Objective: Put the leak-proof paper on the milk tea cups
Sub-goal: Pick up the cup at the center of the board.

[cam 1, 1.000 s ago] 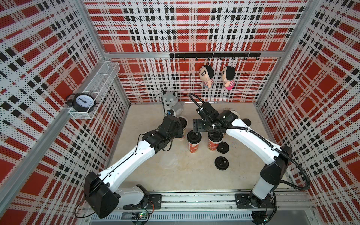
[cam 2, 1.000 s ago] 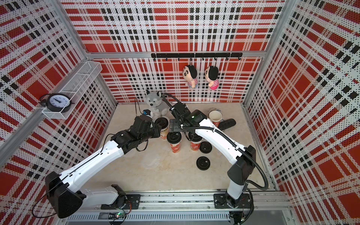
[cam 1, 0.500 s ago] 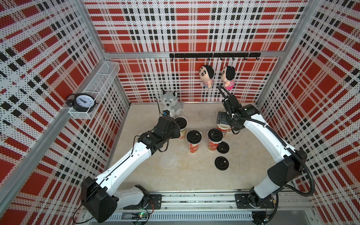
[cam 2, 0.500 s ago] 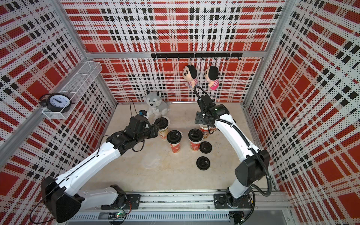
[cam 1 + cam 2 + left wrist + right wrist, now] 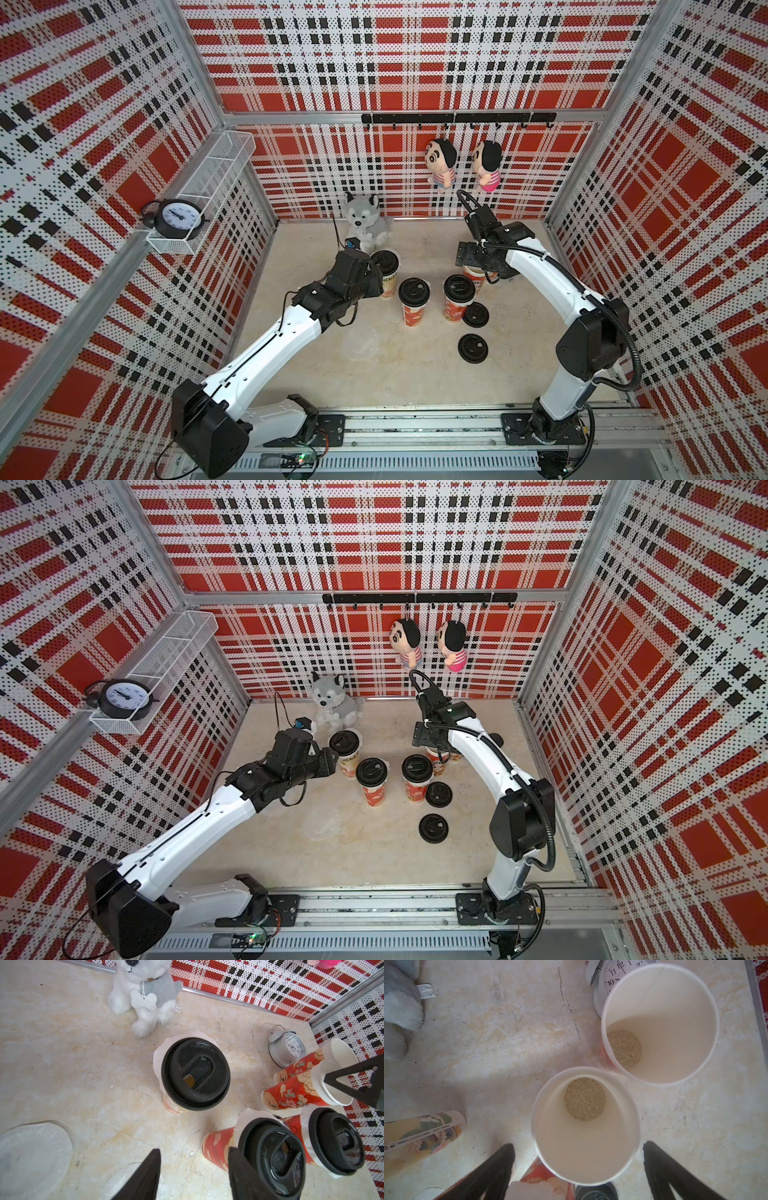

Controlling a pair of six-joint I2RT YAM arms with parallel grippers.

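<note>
Black fingers (image 5: 145,1178) of your left gripper (image 5: 193,1167) stand partly apart with nothing between them but bare table (image 5: 83,1053), one finger close by a lidded red cup (image 5: 216,1147). Your right gripper (image 5: 578,1146) is spread wide and grips nothing. Its fingers straddle an open cup (image 5: 583,1147), with a strip of table showing on each side. A second open cup (image 5: 660,1022) stands right against that one, and a small alarm clock (image 5: 600,978) sits just behind it toward the back right corner, so you have little room there. Of the five milk tea cups (image 5: 413,311), three in a loose row across the middle wear black lids (image 5: 413,290), each with a white paper edge poking out under the lid. The cream one (image 5: 387,286) is nearest the husky plush (image 5: 368,220) at the back edge. Loose leak-proof paper (image 5: 31,1157) lies flat on the table as two round sheets near each other, between the cup row and the front edge. Two spare lids (image 5: 472,349) lie toward the right: one just beside the rightmost lidded cup, one nearer the front edge. Your widest bare stretches run along the front edge and the left edge.
</note>
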